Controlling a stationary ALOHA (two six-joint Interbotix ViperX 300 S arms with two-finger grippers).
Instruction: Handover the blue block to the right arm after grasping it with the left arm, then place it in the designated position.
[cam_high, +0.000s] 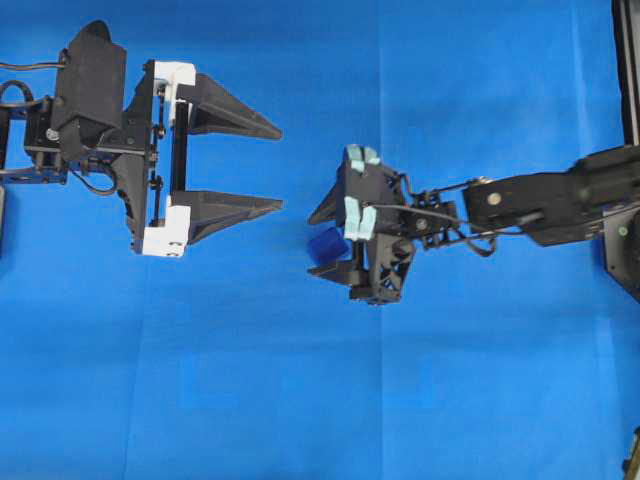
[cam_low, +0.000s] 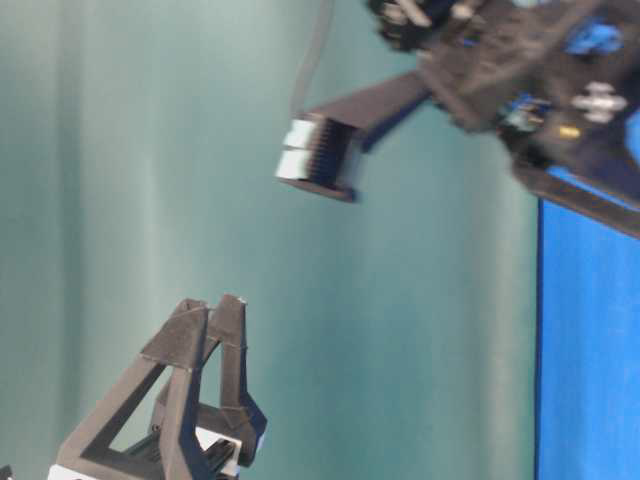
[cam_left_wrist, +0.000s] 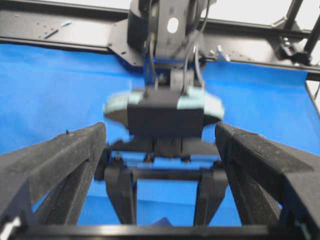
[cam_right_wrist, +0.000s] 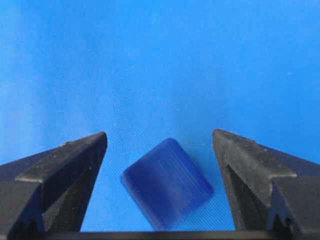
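The blue block (cam_right_wrist: 167, 184), a small navy cube, lies tilted and blurred between the fingers of my right gripper (cam_right_wrist: 159, 134), touching neither finger. That gripper is open, and the bright blue cloth (cam_right_wrist: 160, 60) shows below it. From overhead, the block (cam_high: 325, 243) sits between the right gripper's (cam_high: 312, 245) two black fingers at the middle of the cloth. My left gripper (cam_high: 280, 168), with white plates, stands open and empty well to the left, pointing at the right one. In the left wrist view its fingers (cam_left_wrist: 75, 150) frame the right gripper (cam_left_wrist: 165, 120), with a corner of the block (cam_left_wrist: 161, 221) just showing.
Blue cloth (cam_high: 300, 400) covers the whole table. A black frame rail (cam_left_wrist: 60, 30) runs along the far edge in the left wrist view. The right arm (cam_high: 560, 200) reaches in from the right edge, where a black post (cam_high: 628, 60) stands.
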